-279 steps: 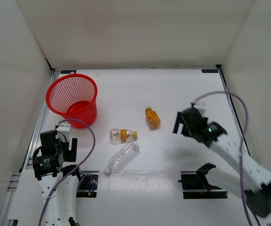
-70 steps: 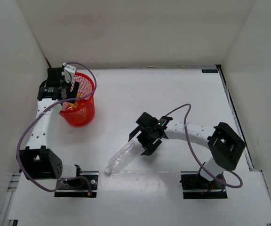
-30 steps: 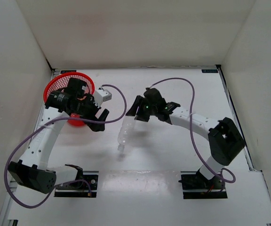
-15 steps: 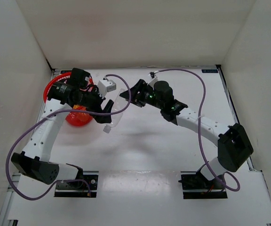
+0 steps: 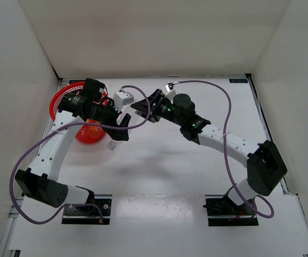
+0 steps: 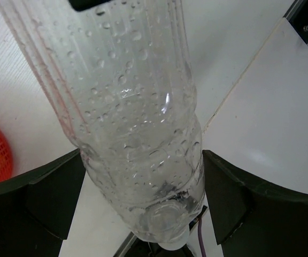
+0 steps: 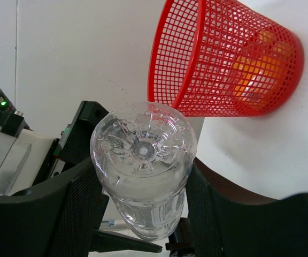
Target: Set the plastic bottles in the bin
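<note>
Clearly the bottle (image 6: 138,118) is light and empty. Its thin ribbed wall will dent under a hard squeeze, and the droplets on it hint at a slick skin, so the ribbed body is a safer place to hold than the tapering shoulder. It hangs above the desk (image 5: 170,171), just beside the bin (image 7: 197,59), neck down. The right gripper (image 7: 143,182) clasps its base end. The left gripper (image 6: 143,176) flanks the shoulder with both fingers, though I cannot tell if it is squeezing. Half a second ago the right gripper and the bottle were a little further from the bin. At the earliest frame all three bottles lay on the desk; now none shows there.
</note>
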### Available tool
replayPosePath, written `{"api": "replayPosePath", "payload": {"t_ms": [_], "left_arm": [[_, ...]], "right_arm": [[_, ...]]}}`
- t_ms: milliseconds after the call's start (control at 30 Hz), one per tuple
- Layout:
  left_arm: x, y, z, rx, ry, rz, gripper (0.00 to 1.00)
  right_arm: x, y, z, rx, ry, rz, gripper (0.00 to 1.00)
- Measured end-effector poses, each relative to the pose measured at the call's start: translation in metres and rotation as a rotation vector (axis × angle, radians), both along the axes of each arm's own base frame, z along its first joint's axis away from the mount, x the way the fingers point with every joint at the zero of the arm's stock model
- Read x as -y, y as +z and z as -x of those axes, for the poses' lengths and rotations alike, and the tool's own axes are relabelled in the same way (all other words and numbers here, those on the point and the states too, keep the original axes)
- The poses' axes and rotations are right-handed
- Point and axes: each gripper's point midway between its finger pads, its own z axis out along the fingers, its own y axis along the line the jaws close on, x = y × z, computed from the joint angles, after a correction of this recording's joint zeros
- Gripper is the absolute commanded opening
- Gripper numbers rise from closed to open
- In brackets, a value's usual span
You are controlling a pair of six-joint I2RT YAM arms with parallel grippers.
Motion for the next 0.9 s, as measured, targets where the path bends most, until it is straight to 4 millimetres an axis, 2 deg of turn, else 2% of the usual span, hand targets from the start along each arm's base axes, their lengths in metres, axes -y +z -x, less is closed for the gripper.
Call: {"api": "replayPosePath", "payload": {"t_ms": [200, 233, 267, 300, 333, 367, 433, 533, 600, 667, 767, 900], "left_arm": [[0.001, -0.002, 0.007, -0.033, -0.018, 0.004, 0.44], [0.000, -0.003, 0.007, -0.036, -0.018, 0.002, 0.36], [0.000, -0.003, 0.008, -0.040, -0.019, -0.001, 0.17], [-0.001, -0.003, 0.009, -0.040, -0.019, -0.006, 0.10], [-0.002, -0.003, 0.008, -0.038, -0.018, -0.011, 0.10], [-0.003, -0.002, 0.007, -0.031, -0.015, -0.017, 0.10], [-0.007, 0.000, 0.002, 0.000, 0.000, -0.041, 0.10], [-0.017, 0.007, -0.013, 0.088, 0.045, -0.094, 0.10], [-0.028, 0.015, -0.028, 0.179, 0.104, -0.142, 0.10], [-0.044, 0.028, -0.043, 0.287, 0.180, -0.194, 0.10], [-0.076, 0.063, -0.070, 0.496, 0.351, -0.273, 0.10], [-0.127, 0.109, -0.097, 0.700, 0.594, -0.338, 0.12]], "right_arm": [[-0.002, 0.000, 0.004, -0.002, 0.015, -0.003, 0.00], [-0.002, 0.000, 0.005, 0.003, 0.023, 0.001, 0.05], [-0.002, 0.000, 0.006, 0.002, 0.031, 0.008, 0.13], [-0.003, 0.001, 0.007, 0.012, 0.041, 0.019, 0.25], [-0.004, 0.003, 0.008, 0.025, 0.052, 0.031, 0.55], [-0.004, 0.006, 0.008, 0.039, 0.061, 0.045, 0.73], [-0.005, 0.014, 0.010, 0.076, 0.079, 0.069, 0.99], [-0.002, 0.027, 0.012, 0.137, 0.094, 0.090, 0.99], [0.007, 0.037, 0.011, 0.166, 0.086, 0.091, 0.99], [0.027, 0.050, 0.003, 0.195, 0.043, 0.093, 0.99], [0.068, 0.077, -0.011, 0.276, -0.071, 0.115, 0.99], [0.106, 0.105, -0.002, 0.397, -0.167, 0.163, 0.99]]}}
